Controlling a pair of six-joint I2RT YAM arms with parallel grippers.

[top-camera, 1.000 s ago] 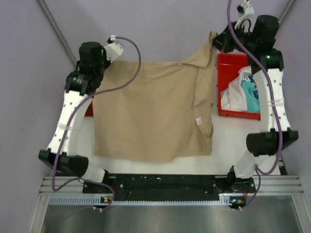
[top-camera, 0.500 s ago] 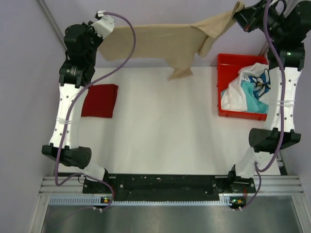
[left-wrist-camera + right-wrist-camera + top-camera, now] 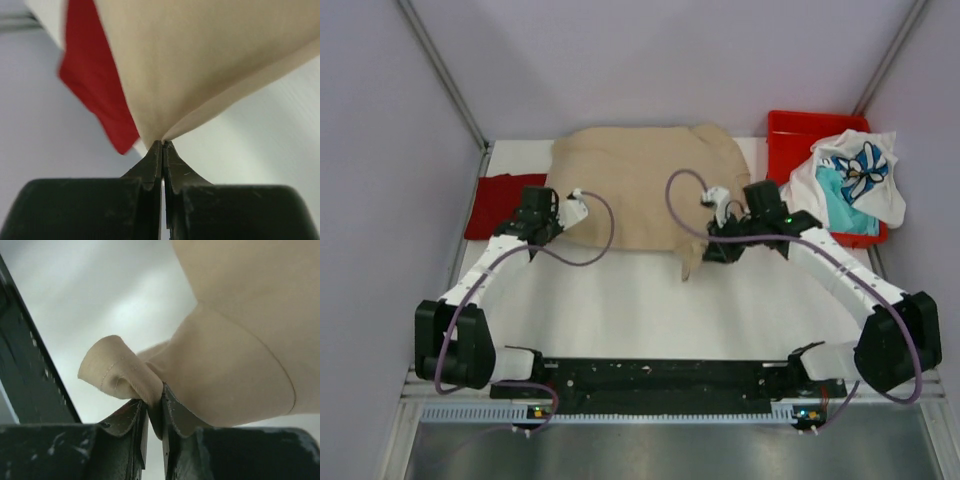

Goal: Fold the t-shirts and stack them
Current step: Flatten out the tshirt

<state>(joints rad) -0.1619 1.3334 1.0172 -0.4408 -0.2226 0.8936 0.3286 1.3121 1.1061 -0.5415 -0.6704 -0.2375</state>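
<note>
Left of the red bin, left claw pinches the tan t-shirt; right claw seemingly grips its fold.

Your counter and bin
You have a white counter between lilac walls. A red plastic bin sits at its far right corner, and a metal rail runs along the near edge.

dark red shirt partly behind tan shirt, teal shirt mostly beneath white shirt
</note>
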